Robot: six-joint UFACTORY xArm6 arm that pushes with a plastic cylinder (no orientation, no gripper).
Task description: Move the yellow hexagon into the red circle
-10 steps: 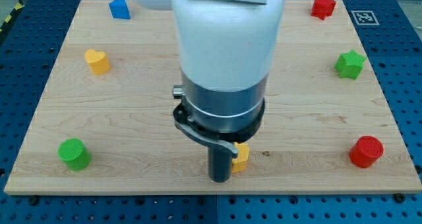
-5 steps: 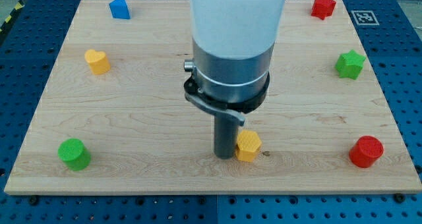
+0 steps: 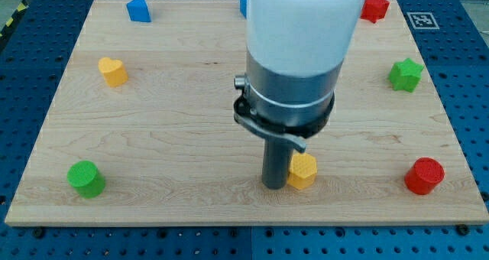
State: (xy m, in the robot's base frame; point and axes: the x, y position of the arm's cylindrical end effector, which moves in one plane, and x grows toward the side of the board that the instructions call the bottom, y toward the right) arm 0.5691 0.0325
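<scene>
The yellow hexagon (image 3: 303, 170) lies on the wooden board (image 3: 176, 122) near the view's bottom, right of centre. My tip (image 3: 274, 186) stands on the board just left of the hexagon and touches its left side. The red circle, a short red cylinder (image 3: 424, 176), sits near the board's bottom right corner, well to the right of the hexagon. The arm's white and dark body hides the middle of the board above the tip.
A green cylinder (image 3: 85, 179) sits at bottom left, a yellow heart (image 3: 113, 71) at left, a blue block (image 3: 138, 8) at top left. A red block (image 3: 374, 7) sits at top right, a green star (image 3: 406, 75) at right.
My tip has slid to the view's right, pushing the yellow hexagon with it toward the red cylinder. The other blocks have not moved.
</scene>
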